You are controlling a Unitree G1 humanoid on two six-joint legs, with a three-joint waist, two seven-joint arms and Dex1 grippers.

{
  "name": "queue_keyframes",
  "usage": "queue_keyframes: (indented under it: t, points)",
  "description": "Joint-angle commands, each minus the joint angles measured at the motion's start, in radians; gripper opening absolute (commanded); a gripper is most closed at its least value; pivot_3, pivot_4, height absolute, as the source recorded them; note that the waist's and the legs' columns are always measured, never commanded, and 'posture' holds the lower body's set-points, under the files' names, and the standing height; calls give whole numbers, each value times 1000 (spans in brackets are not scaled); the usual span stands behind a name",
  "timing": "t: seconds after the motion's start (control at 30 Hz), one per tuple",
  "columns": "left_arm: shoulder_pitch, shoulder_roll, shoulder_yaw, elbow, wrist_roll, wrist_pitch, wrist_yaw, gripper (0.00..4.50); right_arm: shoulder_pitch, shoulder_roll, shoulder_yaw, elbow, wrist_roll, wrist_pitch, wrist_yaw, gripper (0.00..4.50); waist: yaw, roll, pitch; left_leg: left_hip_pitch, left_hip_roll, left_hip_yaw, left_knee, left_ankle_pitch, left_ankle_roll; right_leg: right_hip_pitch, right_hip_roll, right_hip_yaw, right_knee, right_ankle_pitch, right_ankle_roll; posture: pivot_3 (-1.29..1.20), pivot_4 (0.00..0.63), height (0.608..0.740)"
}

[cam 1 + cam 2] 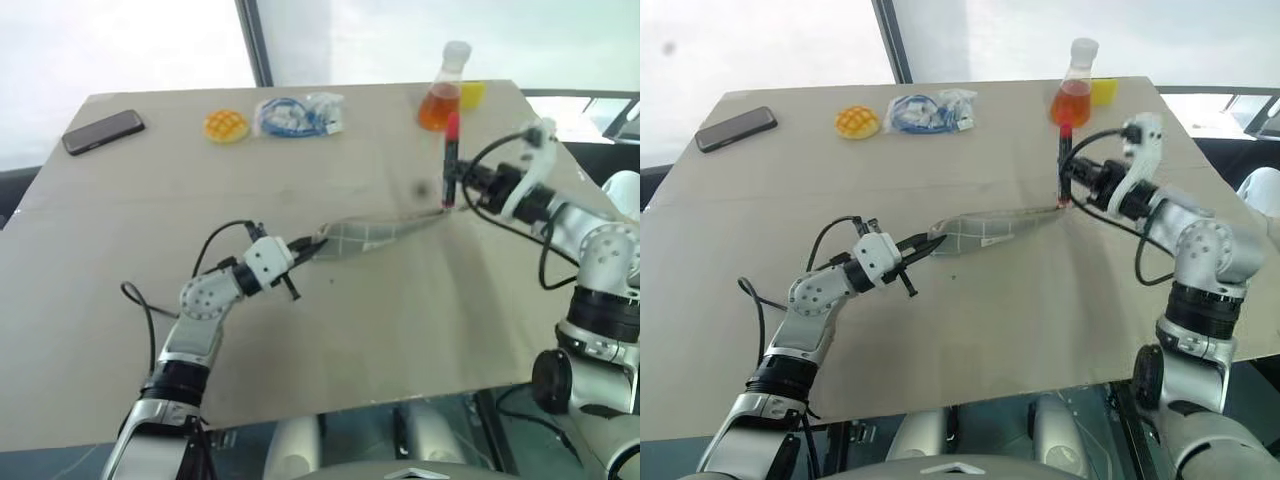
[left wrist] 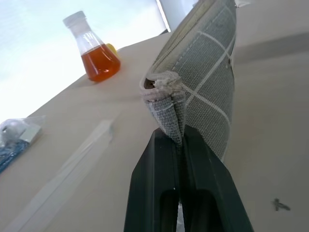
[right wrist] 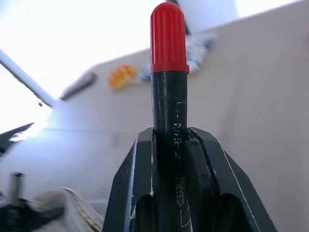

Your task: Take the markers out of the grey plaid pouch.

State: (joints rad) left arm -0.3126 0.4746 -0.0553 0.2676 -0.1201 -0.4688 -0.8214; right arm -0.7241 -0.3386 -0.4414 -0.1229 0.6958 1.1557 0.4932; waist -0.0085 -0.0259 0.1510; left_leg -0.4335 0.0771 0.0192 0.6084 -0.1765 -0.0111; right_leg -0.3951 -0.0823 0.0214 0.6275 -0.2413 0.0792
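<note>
The grey plaid pouch (image 1: 365, 236) lies stretched across the middle of the table, its near end lifted. My left gripper (image 1: 296, 247) is shut on that end's fabric corner (image 2: 166, 104). My right gripper (image 1: 457, 186) is shut on a black marker with a red cap (image 1: 451, 158), held upright just above the table at the pouch's far end. In the right wrist view the marker (image 3: 169, 92) stands between the two fingers, red cap on top.
A flask of orange liquid (image 1: 443, 92) and a yellow object (image 1: 472, 94) stand at the far right. A clear bag with blue cable (image 1: 298, 115), a yellow waffle-shaped toy (image 1: 226, 126) and a black phone (image 1: 103, 131) lie along the far edge.
</note>
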Motion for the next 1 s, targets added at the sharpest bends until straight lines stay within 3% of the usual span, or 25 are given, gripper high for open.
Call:
queue_keyframes:
  t: [0.03,0.2,0.4,0.53,0.67,0.77,0.83,1.0]
  points:
    - [20,22,43,5,5,35,46,0,36,31,-31,-187,145,38,-28,283,2,0,0,0,0,0,-1,0,0,0,0,0,0,0,0,0,150,740]
    - [1,-1,24,-32,0,69,66,0,71,139,43,-318,250,41,-128,283,-5,0,0,0,0,0,-1,0,0,0,0,0,0,0,0,0,150,740]
    - [-42,-10,11,-34,24,116,91,0,30,296,-2,-321,505,-8,-345,283,-2,0,0,0,0,0,1,0,0,0,0,0,0,0,0,0,150,740]
    - [-70,-17,24,-36,20,157,120,0,63,263,10,-332,602,-31,-438,283,1,0,0,-1,0,0,1,0,0,1,0,0,-1,0,0,0,150,740]
    - [-55,-2,32,-33,27,187,134,0,69,185,-87,-293,659,-158,-526,283,-1,0,0,-1,0,0,1,0,0,1,0,0,-1,0,0,0,150,740]
    - [-50,1,36,-45,28,202,143,0,41,172,-141,-228,869,-266,-642,283,-4,0,0,-1,0,0,1,0,0,0,0,1,-1,0,0,0,150,740]
    - [-54,-9,36,-65,14,209,145,0,53,148,-112,-223,965,-285,-666,283,-6,0,0,0,0,0,1,0,0,0,1,1,0,0,0,0,150,740]
    - [-69,-39,27,-91,2,215,154,0,120,79,62,-271,1043,-238,-629,283,-7,1,0,0,1,0,0,0,0,0,1,2,-1,0,0,0,150,740]
